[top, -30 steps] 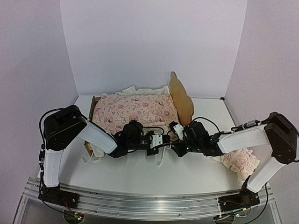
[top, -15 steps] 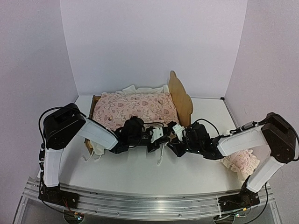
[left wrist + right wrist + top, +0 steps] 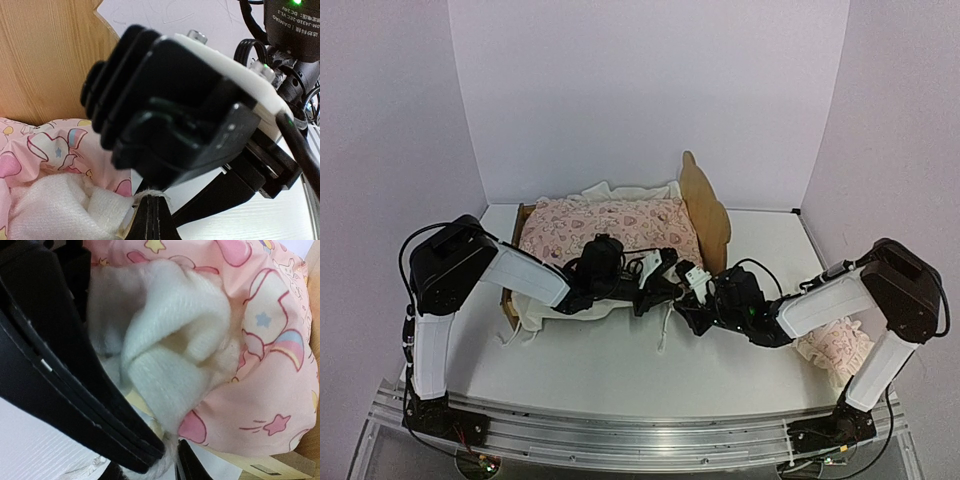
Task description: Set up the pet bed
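Note:
The pet bed [image 3: 708,212], pale wood with an ear-shaped headboard, stands at the back with the pink heart-print quilt [image 3: 610,226] spread over it. At the bed's near side by the headboard my two grippers meet tip to tip. My left gripper [image 3: 663,266] [image 3: 152,201] is shut on a white fluffy cord [image 3: 150,194] that comes off the quilt's white fleece edge [image 3: 50,212]. My right gripper [image 3: 688,284] [image 3: 150,471] is part open around the same cord [image 3: 165,462] just below the fleece [image 3: 170,365]. The cord's loose end [image 3: 665,335] hangs down onto the table. The bed's base is hidden under the quilt.
A ruffled pink pillow [image 3: 838,346] lies on the table at the right, beside my right forearm. White walls close in the table at the back and on both sides. The headboard [image 3: 45,55] rises right behind the grippers.
My left gripper has moved away from me, up against the bed's near edge. The right arm has shifted only slightly left. The cord still hangs between them.

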`<state>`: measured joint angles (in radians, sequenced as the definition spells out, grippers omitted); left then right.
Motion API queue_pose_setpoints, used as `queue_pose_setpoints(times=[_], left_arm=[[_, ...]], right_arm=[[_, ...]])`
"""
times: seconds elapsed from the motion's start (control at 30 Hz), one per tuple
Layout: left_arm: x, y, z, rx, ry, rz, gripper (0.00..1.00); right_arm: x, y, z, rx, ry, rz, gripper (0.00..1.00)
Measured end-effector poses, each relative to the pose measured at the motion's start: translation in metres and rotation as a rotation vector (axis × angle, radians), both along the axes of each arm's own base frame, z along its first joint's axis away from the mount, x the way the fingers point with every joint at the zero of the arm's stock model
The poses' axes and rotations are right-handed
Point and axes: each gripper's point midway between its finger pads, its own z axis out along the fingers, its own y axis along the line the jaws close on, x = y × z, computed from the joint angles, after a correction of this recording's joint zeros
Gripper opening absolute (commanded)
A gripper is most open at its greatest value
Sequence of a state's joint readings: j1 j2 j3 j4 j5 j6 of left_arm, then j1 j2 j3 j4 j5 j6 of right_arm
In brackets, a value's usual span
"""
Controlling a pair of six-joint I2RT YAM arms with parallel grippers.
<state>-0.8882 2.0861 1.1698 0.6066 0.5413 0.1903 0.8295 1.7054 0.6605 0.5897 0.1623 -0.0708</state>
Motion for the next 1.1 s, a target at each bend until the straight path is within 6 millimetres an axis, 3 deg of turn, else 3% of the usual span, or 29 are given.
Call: queue_pose_setpoints(times=[0.47, 0.7, 0.97, 1.0, 1.1], left_arm=[[0.0037, 0.0011, 0.0024, -0.019, 0.136, 0.038, 0.00], [0.0037, 0.0021, 0.0005, 0.000, 0.149, 0.042, 0.00], [0.0039, 0.0027, 0.0002, 0.006, 0.147, 0.044, 0.00], [0.0040, 0.0027, 0.0002, 0.007, 0.147, 0.045, 0.01], [0.0057, 0.0030, 0.0001, 0.012, 0.148, 0.052, 0.17]], right_arm=[[0.0072, 0.0020, 0.0106, 0.051, -0.023, -0.012, 0.29], [0.0094, -0.0001, 0.0106, 0.061, -0.014, -0.016, 0.04], [0.0088, 0.0006, 0.0102, 0.071, -0.003, -0.009, 0.00], [0.0087, 0.0006, 0.0101, 0.072, -0.001, -0.009, 0.00], [0.0071, -0.0004, 0.0087, 0.076, 0.009, -0.008, 0.00]])
